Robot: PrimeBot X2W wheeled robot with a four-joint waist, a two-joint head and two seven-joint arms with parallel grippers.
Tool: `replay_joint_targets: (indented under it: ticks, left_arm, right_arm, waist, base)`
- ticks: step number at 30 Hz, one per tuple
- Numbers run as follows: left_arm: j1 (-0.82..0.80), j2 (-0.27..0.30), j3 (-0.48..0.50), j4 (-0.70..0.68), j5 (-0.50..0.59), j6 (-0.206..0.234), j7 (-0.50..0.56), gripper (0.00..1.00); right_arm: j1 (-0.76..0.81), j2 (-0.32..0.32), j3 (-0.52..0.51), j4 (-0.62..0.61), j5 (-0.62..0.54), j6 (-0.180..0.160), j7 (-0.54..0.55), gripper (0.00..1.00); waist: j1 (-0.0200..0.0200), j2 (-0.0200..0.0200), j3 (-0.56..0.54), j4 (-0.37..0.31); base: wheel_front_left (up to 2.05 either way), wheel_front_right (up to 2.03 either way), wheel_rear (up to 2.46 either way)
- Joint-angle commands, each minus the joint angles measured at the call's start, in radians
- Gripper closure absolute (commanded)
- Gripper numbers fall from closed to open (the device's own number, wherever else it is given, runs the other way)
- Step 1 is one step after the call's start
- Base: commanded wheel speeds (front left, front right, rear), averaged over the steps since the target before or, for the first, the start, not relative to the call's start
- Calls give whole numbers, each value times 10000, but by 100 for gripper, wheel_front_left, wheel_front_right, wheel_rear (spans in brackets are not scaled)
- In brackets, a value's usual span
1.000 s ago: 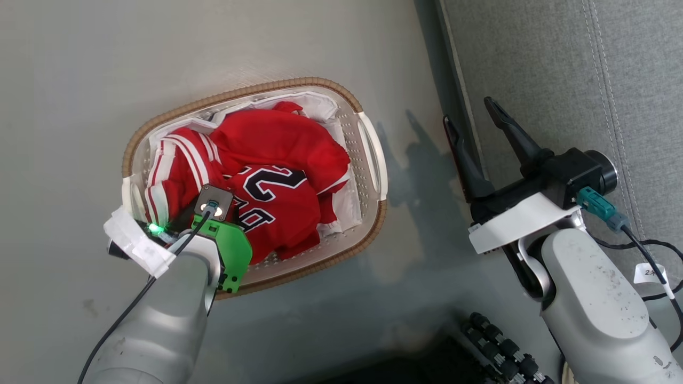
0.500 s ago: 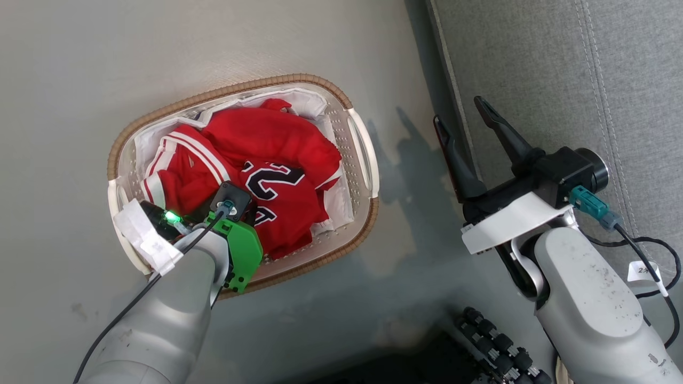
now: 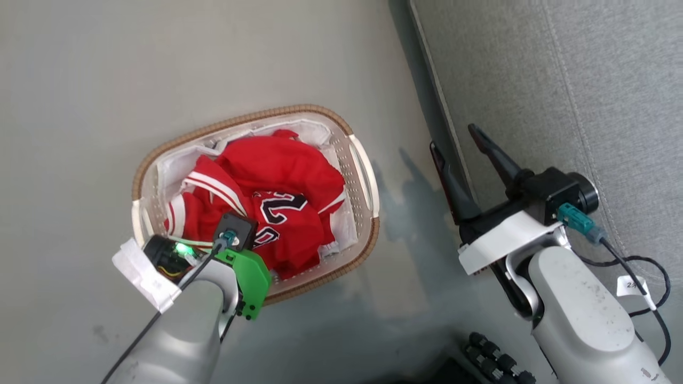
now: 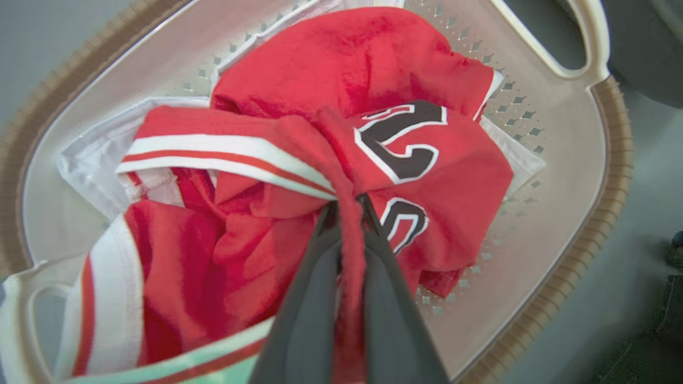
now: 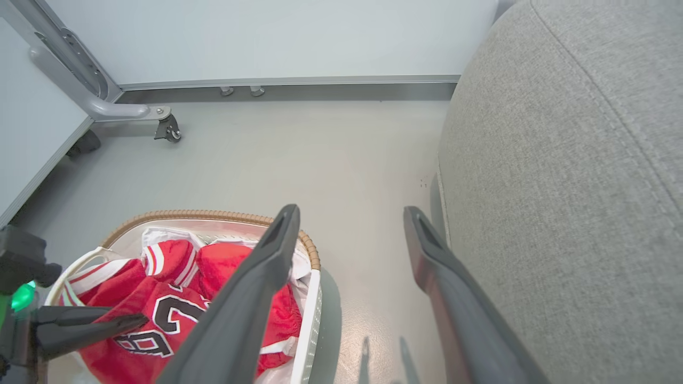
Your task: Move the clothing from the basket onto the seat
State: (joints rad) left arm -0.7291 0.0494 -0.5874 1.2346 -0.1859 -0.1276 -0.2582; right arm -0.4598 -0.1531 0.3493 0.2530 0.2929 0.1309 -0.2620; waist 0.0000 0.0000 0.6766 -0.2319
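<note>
Left wrist view: left gripper (image 4: 349, 205) clamps clothing (image 4: 347, 64), a single fold; right gripper (image 5: 350, 210) spread.

Head view high, facing down, left wrist view close over the basket (image 4: 565, 138), right wrist view farther back, all sharing it

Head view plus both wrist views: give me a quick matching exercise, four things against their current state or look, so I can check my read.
Things:
1. left end effector
2. right end effector
3. basket
4. seat

States:
a. white, brown-rimmed, holding the clothing
b. open, gripping nothing
c. grey fabric with a stitched seam
d. shut on a red fold of clothing

Pairs: 1-d, 2-b, 3-a, 4-c.
</note>
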Motion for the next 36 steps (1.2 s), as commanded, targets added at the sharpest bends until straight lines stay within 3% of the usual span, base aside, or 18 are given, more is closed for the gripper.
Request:
replay_joint_targets:
  ticks: [1, 12, 22, 36]
  left_arm:
    - [318, 24, 65, -332, -118, -42, -74, 100]
    - [2300, 170, 779, -2843, -343, 215, -66, 100]
    - [3690, 125, 1597, -5484, -122, 80, -66, 100]
    - [3692, 26, 2238, -8628, 1, -25, -68, 100]
  right_arm:
    - [229, -30, 47, 72, 79, -3, -44, 0]
    - [1127, -7, 46, 411, 28, -3, -44, 0]
    - [2154, -71, 120, 653, -114, -3, -44, 0]
    - [3061, -24, 230, 834, -168, -3, -44, 0]
  waist:
    - [0, 0, -814, 256]
    - [0, 0, -2749, 845]
    - [0, 0, -4505, 1485]
    - [0, 0, -5870, 2095]
  base:
    - [0, 0, 0]
    - [0, 0, 0]
    - [0, 0, 0]
    - [0, 0, 0]
